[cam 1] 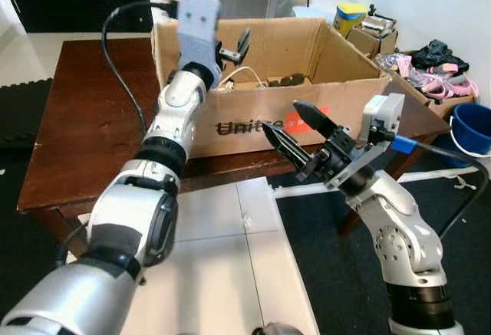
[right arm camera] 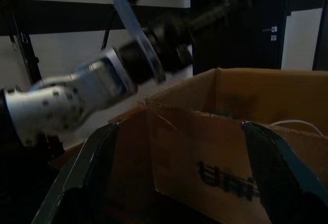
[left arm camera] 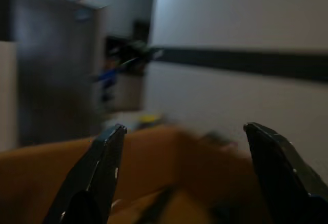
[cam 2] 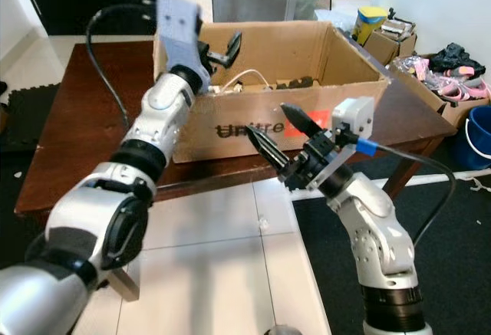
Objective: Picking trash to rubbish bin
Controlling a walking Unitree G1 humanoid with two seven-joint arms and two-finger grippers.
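Reaching over the rim of a large cardboard box [cam 1: 307, 105], the left gripper [cam 1: 234, 47] hangs with its black fingers spread and nothing between them. Directly below those jaws, inside the box, lie a loop of white cable [cam 1: 244, 74] and some dark scraps of trash [cam 1: 288, 80], too shadowed to name more exactly. The left wrist view is blurred, but shows both fingertips apart above the brown interior of the box.

Outside the box, the right gripper [cam 1: 295, 129] is held in front of the box's printed front wall, its two long fingers also wide apart and empty; the black lettering and a red patch [cam 1: 314, 119] on the cardboard sit just behind the jaws. The right wrist view frames the box's near corner between the two fingers, with the left arm beyond it.

Farther out, the box rests on a dark wooden table [cam 1: 84, 120], near its front edge. Off the robot's right side sit a blue bucket [cam 1: 472, 128] and a heap of pink and dark clothing [cam 1: 433, 70], with smaller cardboard boxes [cam 1: 372, 37] behind.
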